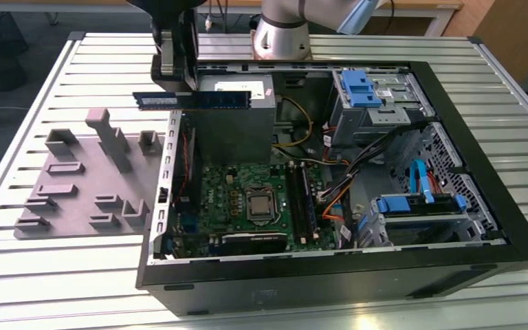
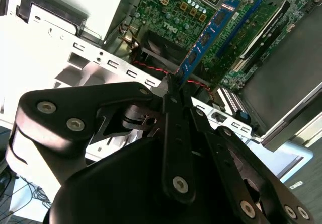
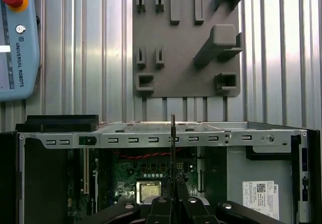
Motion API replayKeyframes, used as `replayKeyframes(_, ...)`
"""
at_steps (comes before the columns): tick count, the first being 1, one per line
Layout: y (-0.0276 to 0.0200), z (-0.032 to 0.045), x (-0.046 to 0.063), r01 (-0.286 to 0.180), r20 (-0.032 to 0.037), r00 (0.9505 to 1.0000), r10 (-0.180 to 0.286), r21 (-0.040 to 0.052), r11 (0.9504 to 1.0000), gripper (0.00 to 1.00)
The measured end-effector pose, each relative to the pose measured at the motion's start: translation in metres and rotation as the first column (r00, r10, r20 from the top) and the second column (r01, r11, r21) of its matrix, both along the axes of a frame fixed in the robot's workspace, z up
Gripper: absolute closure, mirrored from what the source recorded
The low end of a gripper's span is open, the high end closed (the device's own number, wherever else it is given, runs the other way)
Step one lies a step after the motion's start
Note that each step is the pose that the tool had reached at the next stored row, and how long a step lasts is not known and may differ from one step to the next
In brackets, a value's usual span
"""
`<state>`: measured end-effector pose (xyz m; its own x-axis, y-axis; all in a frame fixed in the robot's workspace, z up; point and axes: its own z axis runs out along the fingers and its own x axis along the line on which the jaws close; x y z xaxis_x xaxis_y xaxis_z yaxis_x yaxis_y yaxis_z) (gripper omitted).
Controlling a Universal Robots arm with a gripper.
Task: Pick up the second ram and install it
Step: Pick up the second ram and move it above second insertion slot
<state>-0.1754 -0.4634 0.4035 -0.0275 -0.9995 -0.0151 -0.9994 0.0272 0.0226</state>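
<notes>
Gripper (image 1: 176, 88) is clenched on the second ram (image 1: 211, 100). I see it held level in the upper left of the exterior view, crossing the open case (image 1: 484, 227) wall just beside the power supply (image 1: 234, 127) (motherboard (image 1: 236, 185) lower down). Grey fixture tray (image 1: 80, 185) lies on the slatted table (image 1: 25, 275), lower left.

ram (image 1: 211, 100) above case (image 1: 337, 282), fixture (image 1: 90, 175) beside it
</notes>
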Motion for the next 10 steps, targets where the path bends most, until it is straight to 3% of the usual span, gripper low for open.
replayKeyframes(10,0.0,-0.0001,0.0082,0.0,-0.0001,1.0,0.0,0.0,1.0,0.86)
